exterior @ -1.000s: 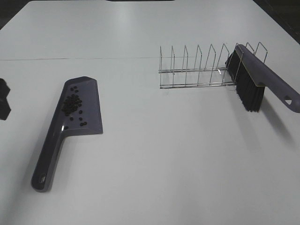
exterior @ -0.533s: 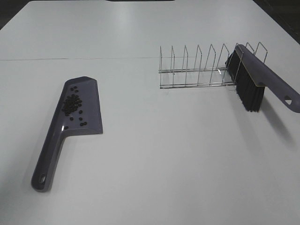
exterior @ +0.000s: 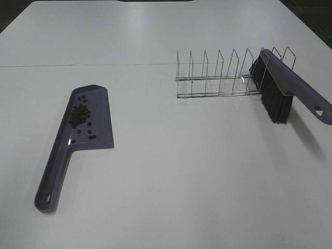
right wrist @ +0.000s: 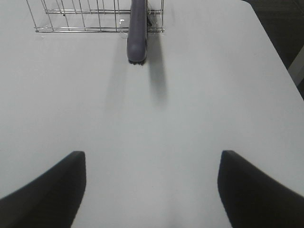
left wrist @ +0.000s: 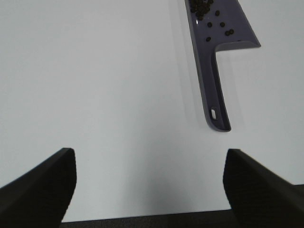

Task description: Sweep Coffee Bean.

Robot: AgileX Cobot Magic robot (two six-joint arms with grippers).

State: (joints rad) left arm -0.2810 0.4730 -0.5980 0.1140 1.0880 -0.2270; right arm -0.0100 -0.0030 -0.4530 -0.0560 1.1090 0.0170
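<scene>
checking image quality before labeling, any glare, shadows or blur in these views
Exterior high: broad soft glare on the far table; the brush casts a soft shadow; coffee beans on the dustpan look sharp. Left wrist: even light, dark fingers blurred in the foreground. Right wrist: the brush handle throws a long faint shadow; fingers are also out of focus.

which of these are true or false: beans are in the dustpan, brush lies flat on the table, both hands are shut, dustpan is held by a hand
1. The coffee beans lie in the dustpan. True.
2. The brush lies flat on the table. False: it rests in the wire rack, bristles down.
3. Both hands are shut. False: the left hand and right hand are open.
4. A hand holds the dustpan. False: it lies free on the table.
</scene>
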